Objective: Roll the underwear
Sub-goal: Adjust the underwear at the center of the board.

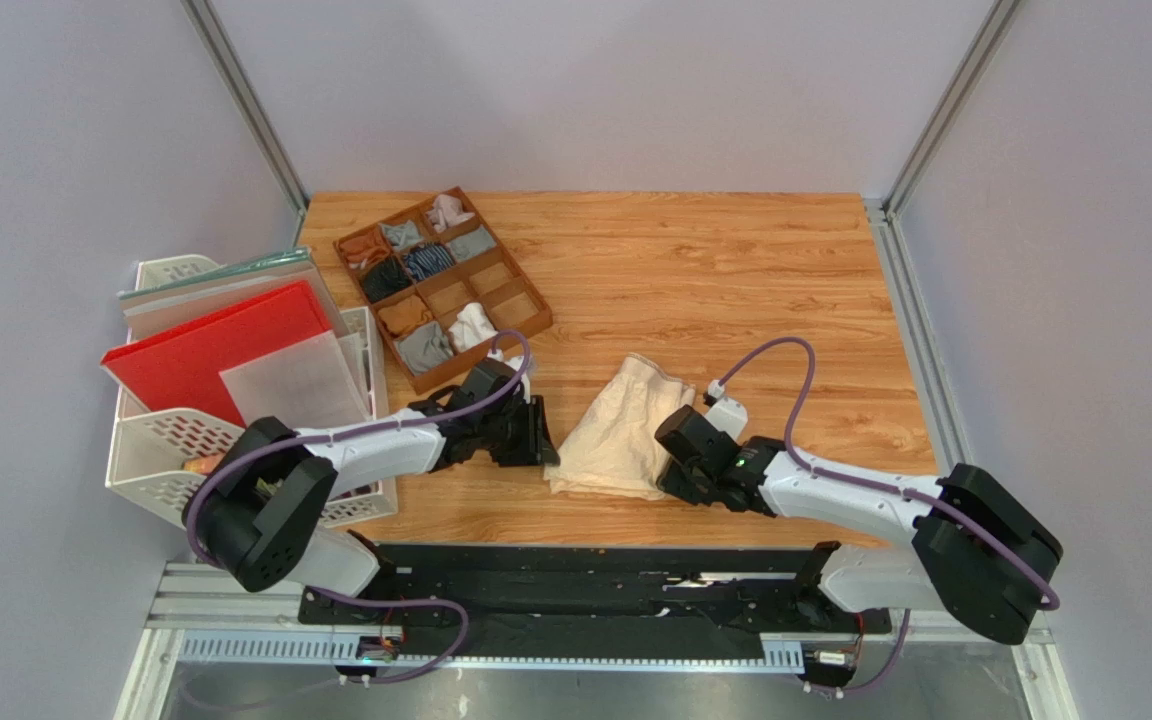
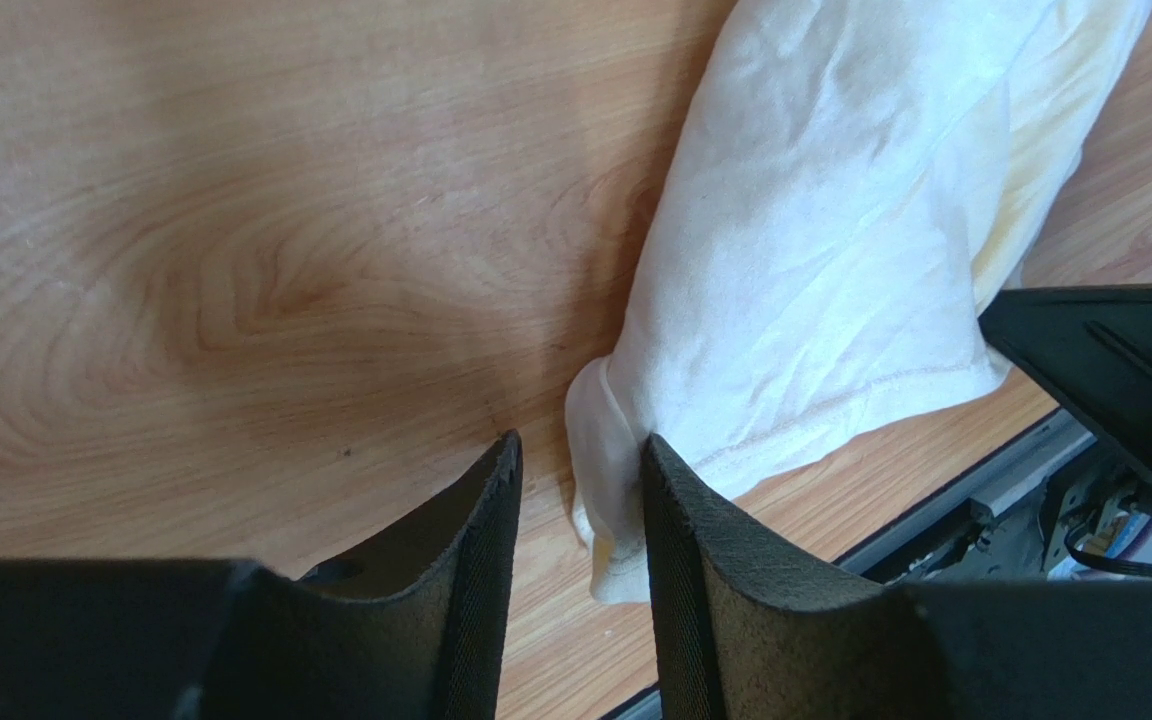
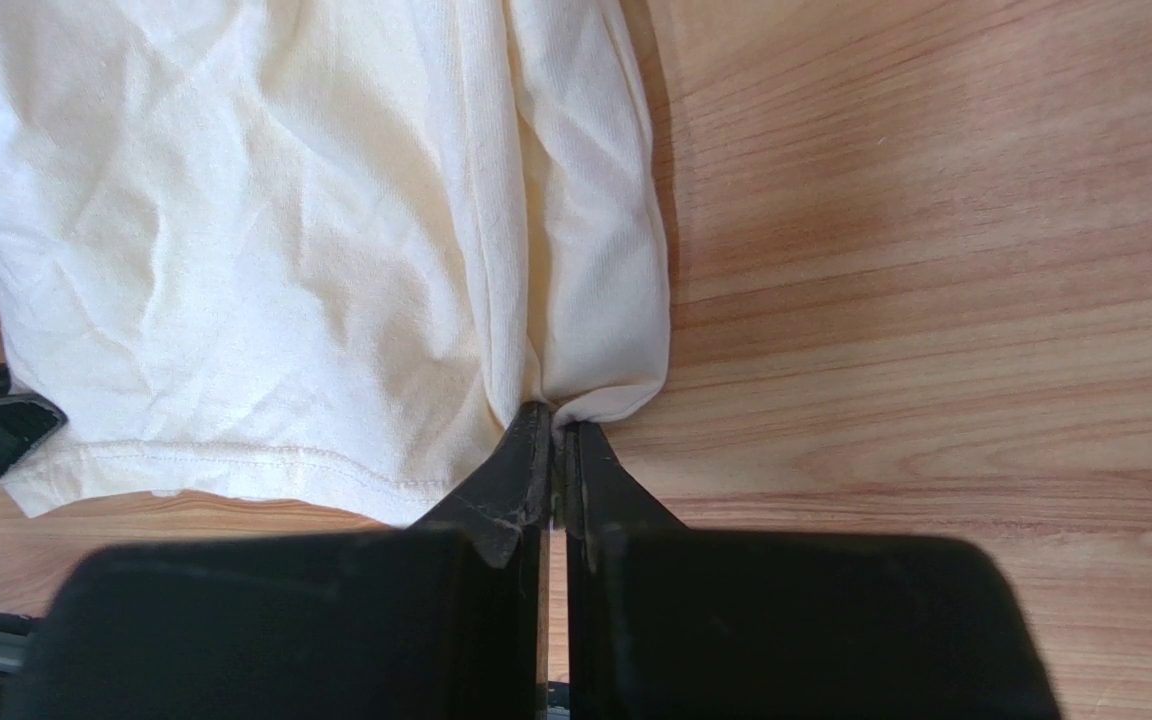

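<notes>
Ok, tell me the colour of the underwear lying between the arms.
The underwear is plain cream; the right wrist view shows it best.

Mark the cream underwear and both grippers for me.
cream underwear [image 1: 624,428]: top external view, middle of the cloth.
left gripper [image 2: 579,447]: left wrist view, gap between the fingertips, at the cloth's edge.
right gripper [image 3: 555,428]: right wrist view, between the fingertips pinching the cloth's fold.

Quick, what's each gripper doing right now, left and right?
Left gripper: open, jaws straddling a corner of the cream underwear, not clamped on it.
Right gripper: shut on the cream underwear's edge.
</notes>
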{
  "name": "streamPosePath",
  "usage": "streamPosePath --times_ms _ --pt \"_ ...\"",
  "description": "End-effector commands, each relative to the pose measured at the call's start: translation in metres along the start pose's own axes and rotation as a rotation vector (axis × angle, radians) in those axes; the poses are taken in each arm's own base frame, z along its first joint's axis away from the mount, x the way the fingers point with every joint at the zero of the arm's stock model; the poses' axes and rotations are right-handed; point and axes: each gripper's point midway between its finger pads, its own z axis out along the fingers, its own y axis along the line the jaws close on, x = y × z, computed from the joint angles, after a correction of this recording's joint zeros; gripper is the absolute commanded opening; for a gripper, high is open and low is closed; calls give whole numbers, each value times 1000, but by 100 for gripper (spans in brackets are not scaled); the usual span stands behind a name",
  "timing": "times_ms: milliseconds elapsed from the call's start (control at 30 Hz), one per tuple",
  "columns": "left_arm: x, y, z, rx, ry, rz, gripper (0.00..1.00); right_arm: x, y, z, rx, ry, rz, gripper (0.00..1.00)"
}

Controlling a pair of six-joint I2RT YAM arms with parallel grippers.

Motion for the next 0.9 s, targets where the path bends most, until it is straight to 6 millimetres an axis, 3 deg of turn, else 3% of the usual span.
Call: streamPosePath --times_ms 0,333,400,433,500,533,633,733,867 --pt "1 -12 -3 66 -25 -21 42 -6 3 4 7 -41 10 0" --pt "9 -20 11 134 -20 -30 39 -1 5 6 2 -35 0 0" --pt "12 -20 13 143 -17 -37 32 -2 5 5 0 -35 -1 0" --pt "9 -22 15 154 -32 -33 16 -2 7 3 -7 -35 -6 1" --pt "6 -22 17 153 -43 -30 0 -6 9 -4 -8 -39 -48 13" --pt "3 -22 17 145 -51 -25 0 -13 12 -10 -15 -60 -58 27" --pt "-6 -19 12 93 -68 3 0 -33 8 -32 16 -103 -151 45" --pt "-14 -14 8 42 -79 40 0 -64 14 -45 -25 -148 -116 50" --pt "-20 -10 8 21 -42 94 0 -109 8 -42 -84 -189 -94 62"
